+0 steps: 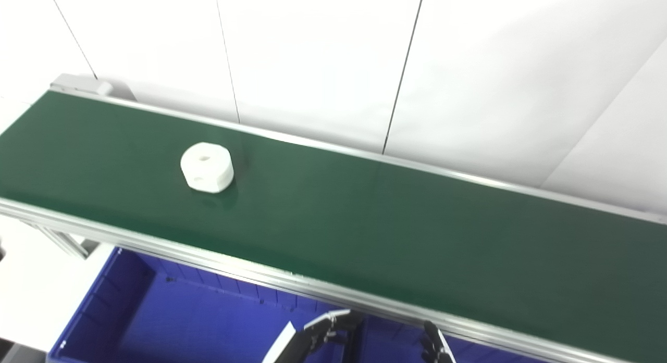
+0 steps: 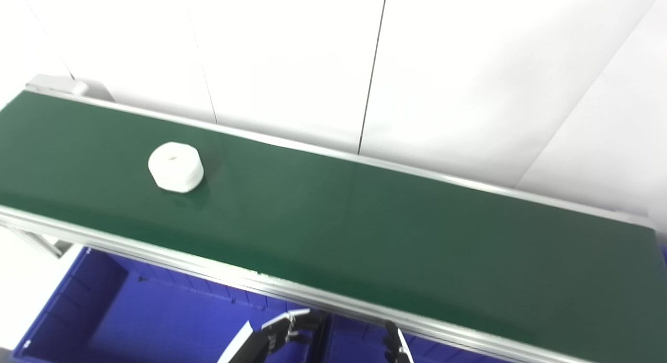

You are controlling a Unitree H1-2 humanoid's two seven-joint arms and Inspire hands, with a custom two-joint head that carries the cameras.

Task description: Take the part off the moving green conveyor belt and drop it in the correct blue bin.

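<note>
The white part (image 1: 207,166), lying toward the belt's (image 1: 365,222) left end, looks stiff, light and smooth (likely plastic), best pinched across its flat sides, while left hand (image 1: 325,329) and right hand (image 1: 435,347) show only fingertips, spread unreadable.

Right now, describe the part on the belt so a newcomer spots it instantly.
Find the long green conveyor belt running along the white wall. Toward its left end sits a chunky white round plastic part with a small hole on top. It is the only object on the belt.
</note>
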